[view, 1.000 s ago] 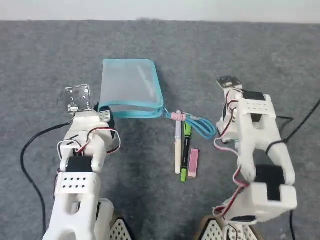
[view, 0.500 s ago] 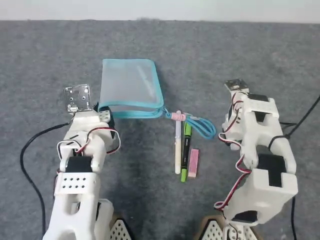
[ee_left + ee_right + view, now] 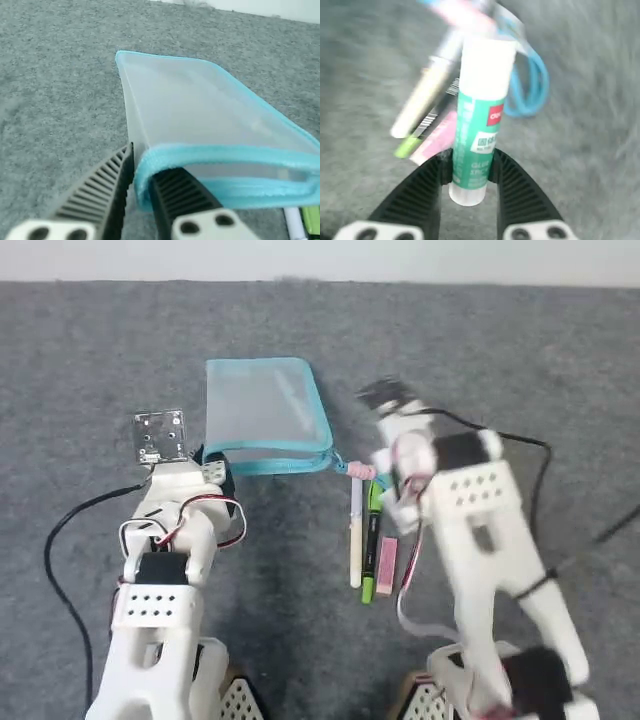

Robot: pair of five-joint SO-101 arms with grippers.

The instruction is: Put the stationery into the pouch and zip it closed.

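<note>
Right wrist view, R end effector (image 3: 470, 160) clamped on glue stick (image 3: 480, 110), L end effector (image 3: 142, 165) pinching pouch (image 3: 200, 110) corner

Soft, even light lies bright over the grey table (image 3: 560, 350), with only faint shadows close under the arms. In the high view the right arm (image 3: 470, 510) is smeared by motion. In its wrist view the table and pens (image 3: 422, 95) streak, while the glue stick (image 3: 479, 125) reads crisp. The pouch (image 3: 200, 115) shows clear.

Grey, fuzzy, carpet-like mat (image 3: 90, 330) covers the tabletop, flat, with an even texture, running out of view at the near and side edges. Plain white wall strip (image 3: 320, 258) runs along the far edge, meeting the mat in a straight line.
</note>
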